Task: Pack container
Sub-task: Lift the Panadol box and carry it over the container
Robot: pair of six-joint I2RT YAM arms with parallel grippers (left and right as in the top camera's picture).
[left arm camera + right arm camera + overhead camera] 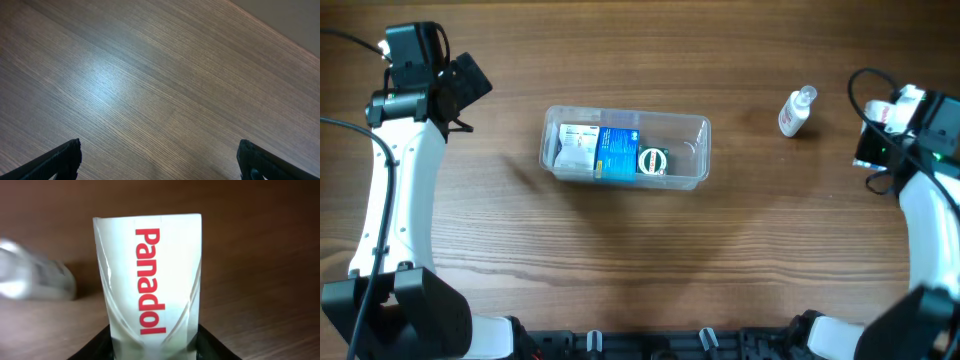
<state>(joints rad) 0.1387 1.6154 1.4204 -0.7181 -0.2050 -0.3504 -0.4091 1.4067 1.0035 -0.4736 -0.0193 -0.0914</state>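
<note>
The clear plastic container (625, 150) sits at the table's middle, holding a white box, a blue-and-white box and a small round green-and-white item. My right gripper (898, 108) at the far right is shut on a white Panadol box (150, 280) with red lettering, seen close in the right wrist view. A small white bottle (796, 111) lies on the table left of that gripper, blurred in the right wrist view (32, 277). My left gripper (460, 85) is open and empty at the far left; its fingertips (160, 160) frame bare wood.
The brown wooden table (640, 270) fills the view. Both white arms run down the left and right sides to their bases at the front edge. A table edge shows at the top right of the left wrist view (295, 30).
</note>
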